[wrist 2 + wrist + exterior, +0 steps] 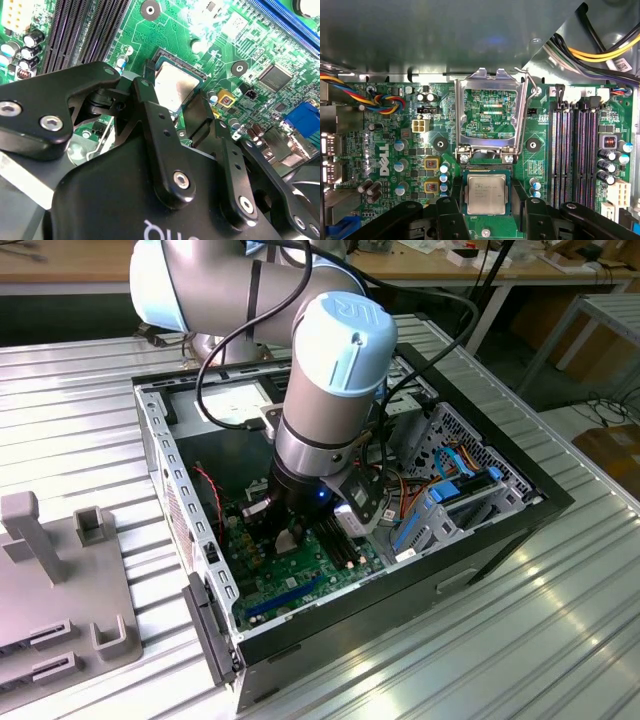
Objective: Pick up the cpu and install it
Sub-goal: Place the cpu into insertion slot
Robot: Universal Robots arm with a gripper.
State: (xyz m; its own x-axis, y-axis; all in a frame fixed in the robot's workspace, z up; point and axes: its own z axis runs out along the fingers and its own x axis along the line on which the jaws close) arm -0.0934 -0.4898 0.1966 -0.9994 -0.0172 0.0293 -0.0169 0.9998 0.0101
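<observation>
In the socket, cpu — tool straddling it

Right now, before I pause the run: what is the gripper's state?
Gripper: down at the cpu; shut on it.

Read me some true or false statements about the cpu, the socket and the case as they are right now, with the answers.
1. The computer case lies open on a ribbed metal table. True.
2. The cpu lies out on the table, outside the case. False: it is at the socket on the green board, right by the gripper.
3. The socket's metal load plate is flipped open. True.
4. The memory slots hold modules. False: they look empty.
</observation>
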